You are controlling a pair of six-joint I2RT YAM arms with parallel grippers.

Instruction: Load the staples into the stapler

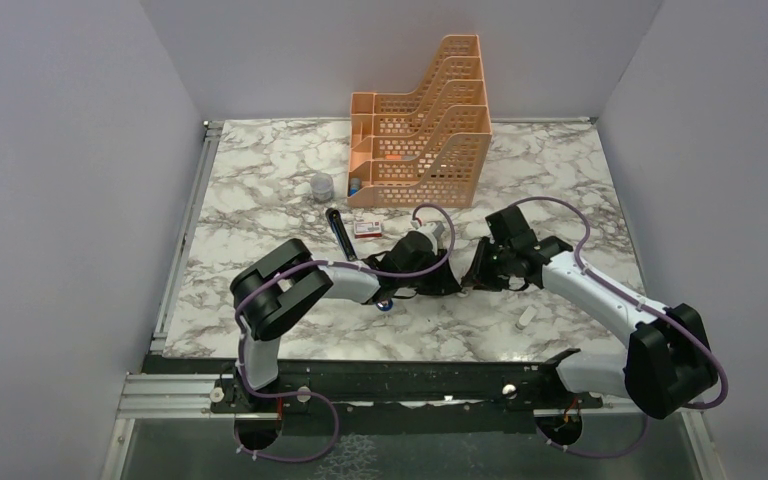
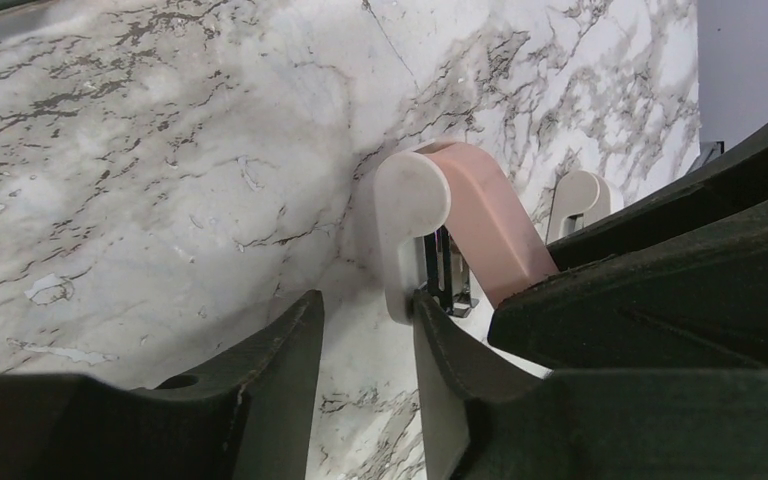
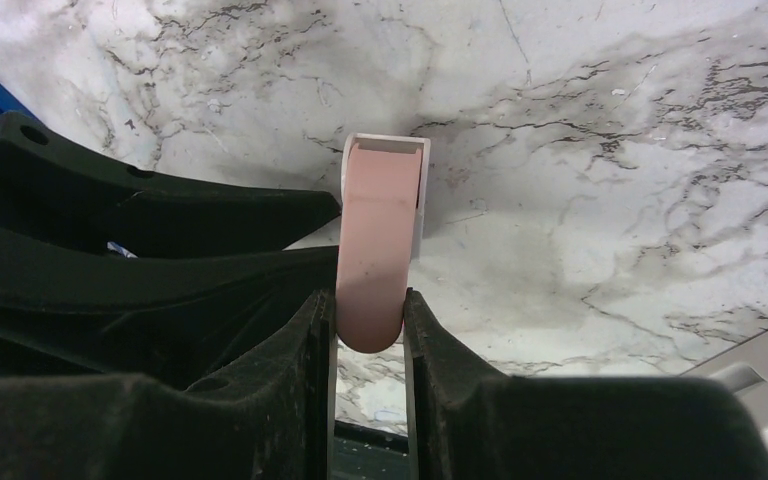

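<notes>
1. Right claw (image 3: 365,302) pinching smooth, rounded pink block (image 3: 380,220).
2. Left claw (image 2: 365,305) parted, holding nothing.
3. Red-white staple box (image 1: 367,228) on marble table (image 1: 260,190) near orange mesh rack (image 1: 430,120).
4. Blue bit (image 1: 386,304) under left arm, unidentifiable.

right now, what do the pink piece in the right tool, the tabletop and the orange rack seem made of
The pink piece: probably moulded plastic, matte, with a smoothly rounded end; shiny metal prongs show next to it.
The tabletop: marble look with grey veins; real stone or printed laminate, cannot tell.
The orange rack: likely plastic, thin perforated walls in one even colour.
</notes>
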